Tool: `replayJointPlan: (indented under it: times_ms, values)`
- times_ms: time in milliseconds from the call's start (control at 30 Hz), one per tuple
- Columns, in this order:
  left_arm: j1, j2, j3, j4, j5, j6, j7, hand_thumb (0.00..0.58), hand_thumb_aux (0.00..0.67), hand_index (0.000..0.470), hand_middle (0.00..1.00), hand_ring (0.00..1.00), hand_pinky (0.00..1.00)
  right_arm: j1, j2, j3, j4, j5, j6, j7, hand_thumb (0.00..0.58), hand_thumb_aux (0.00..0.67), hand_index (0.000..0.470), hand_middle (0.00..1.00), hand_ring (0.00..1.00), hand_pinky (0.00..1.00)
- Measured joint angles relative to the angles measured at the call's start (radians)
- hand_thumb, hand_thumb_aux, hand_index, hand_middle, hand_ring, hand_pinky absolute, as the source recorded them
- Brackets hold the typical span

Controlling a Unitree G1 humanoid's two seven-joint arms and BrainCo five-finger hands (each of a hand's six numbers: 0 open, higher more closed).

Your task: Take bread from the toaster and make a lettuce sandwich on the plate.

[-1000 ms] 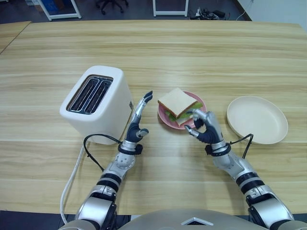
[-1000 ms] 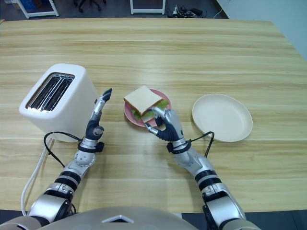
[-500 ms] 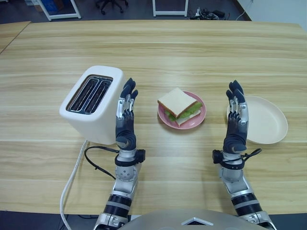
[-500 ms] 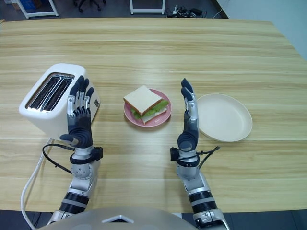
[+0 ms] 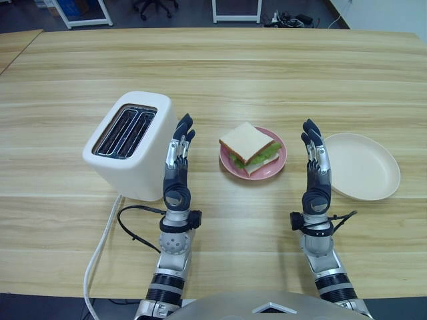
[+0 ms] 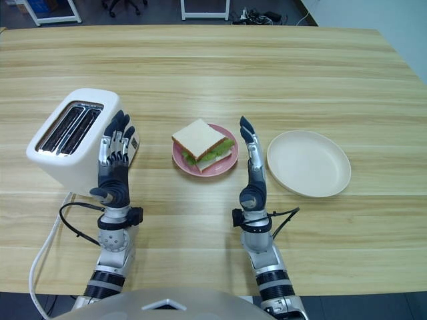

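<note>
A sandwich of two white bread slices with green lettuce between them lies on the pink plate at the table's middle. The white toaster stands to the left, its two slots dark and holding no bread that I can see. My left hand is raised upright between toaster and plate, fingers straight, holding nothing. My right hand is raised the same way just right of the pink plate, open and apart from the sandwich.
A cream plate sits to the right of my right hand with nothing on it. The toaster's white cord runs down to the table's near edge. Black cables loop at both wrists. Bare wooden table stretches behind.
One second ago my right hand was curled at the sandwich's near edge and my left leaned toward the plate. Both have drawn back and risen upright with fingers spread; the right then shifted slightly left.
</note>
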Motion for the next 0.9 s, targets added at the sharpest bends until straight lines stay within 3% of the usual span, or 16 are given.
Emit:
replayJointPlan:
  times_ms: [467,900]
  values:
    - [0.061,-0.046,0.017,-0.057,0.083,0.031,-0.001,0.0,0.0,0.0,0.0,0.0,0.0,0.048,0.022,-0.006,-0.08,0.02,0.085,0.094,0.0,0.0,0.0,0.0,0.0,0.0]
    - [0.0,-0.074,0.036,-0.071,0.111,0.098,0.007,0.0,0.0,0.0,0.0,0.0,0.0,0.026,0.04,-0.017,-0.133,0.017,0.16,0.129,0.0,0.0,0.0,0.0,0.0,0.0]
